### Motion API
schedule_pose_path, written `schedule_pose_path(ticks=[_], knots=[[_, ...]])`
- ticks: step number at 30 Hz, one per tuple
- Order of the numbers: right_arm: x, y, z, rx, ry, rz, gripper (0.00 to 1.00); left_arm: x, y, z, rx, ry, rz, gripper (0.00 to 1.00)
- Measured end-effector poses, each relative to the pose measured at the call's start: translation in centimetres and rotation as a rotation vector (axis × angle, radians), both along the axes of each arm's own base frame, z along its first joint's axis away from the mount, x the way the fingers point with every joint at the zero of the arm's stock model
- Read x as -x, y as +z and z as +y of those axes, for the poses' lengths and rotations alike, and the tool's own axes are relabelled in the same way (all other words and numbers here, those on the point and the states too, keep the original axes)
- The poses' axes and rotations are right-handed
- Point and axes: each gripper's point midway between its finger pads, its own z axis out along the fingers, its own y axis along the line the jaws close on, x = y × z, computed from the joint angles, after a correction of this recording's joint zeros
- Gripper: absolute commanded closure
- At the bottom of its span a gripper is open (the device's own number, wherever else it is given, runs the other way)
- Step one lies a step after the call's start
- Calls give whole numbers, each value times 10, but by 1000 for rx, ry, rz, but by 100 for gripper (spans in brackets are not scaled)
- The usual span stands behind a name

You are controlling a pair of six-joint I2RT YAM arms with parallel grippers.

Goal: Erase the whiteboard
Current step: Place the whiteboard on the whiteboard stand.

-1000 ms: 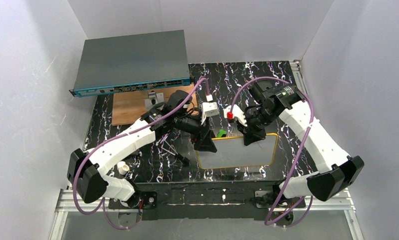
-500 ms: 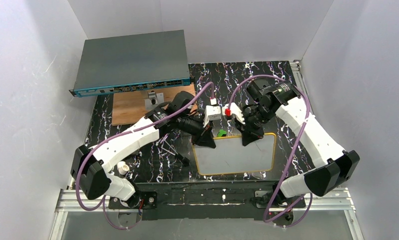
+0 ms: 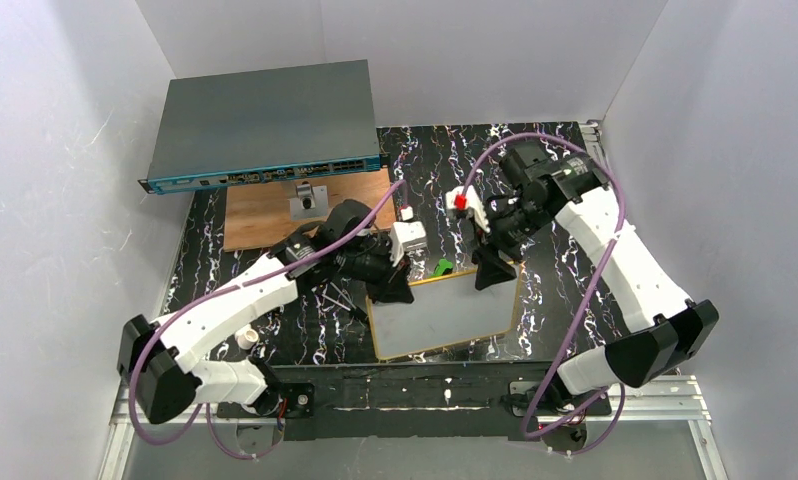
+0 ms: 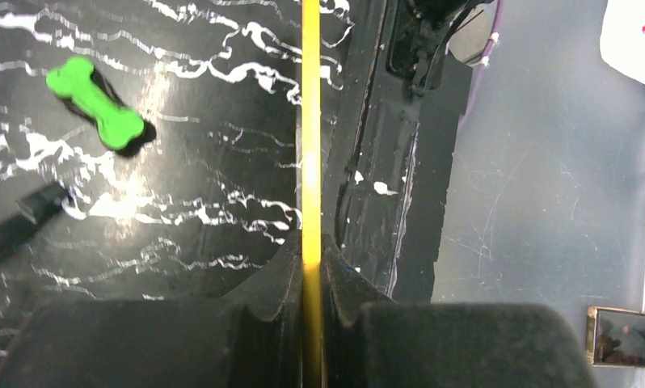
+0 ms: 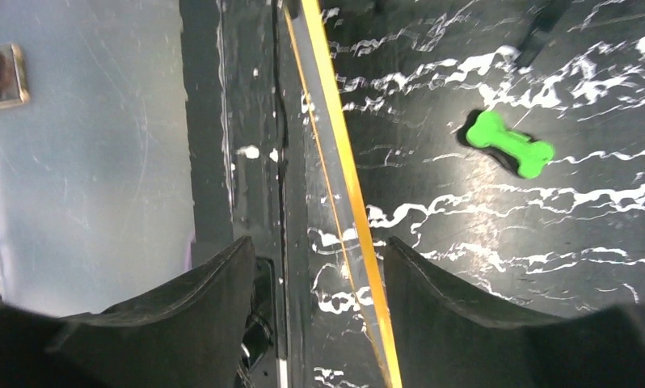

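The whiteboard (image 3: 443, 318) was held skewed above the near middle of the black marbled table (image 3: 560, 180), long axis running arm to arm, with the left gripper (image 3: 392, 293) pinching its far-left rim and the right gripper (image 3: 487, 278) spread around its far-right rim.

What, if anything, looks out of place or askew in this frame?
The whiteboard is held askew, turned out of line with the edges of the table. The left gripper is shut on its orange rim, while the right gripper stands open astride that rim. Nothing looks spilled or damaged.
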Motion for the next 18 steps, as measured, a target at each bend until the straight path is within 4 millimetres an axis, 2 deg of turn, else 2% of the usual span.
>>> schedule_pose_path(ticks=[4,9,14,18], knots=[[-19,29,1,-100,-63,-21,28,9,-8,19,-28,77,27,100],[-44,63,-10,-210,-167,-79,26,15,6,38,-9,172,16,100],[-61,70,-38,-285,-319,-67,24,5,34,58,50,329,-47,100],[-63,53,-59,-328,-451,-33,23,-8,45,77,42,463,-96,100]])
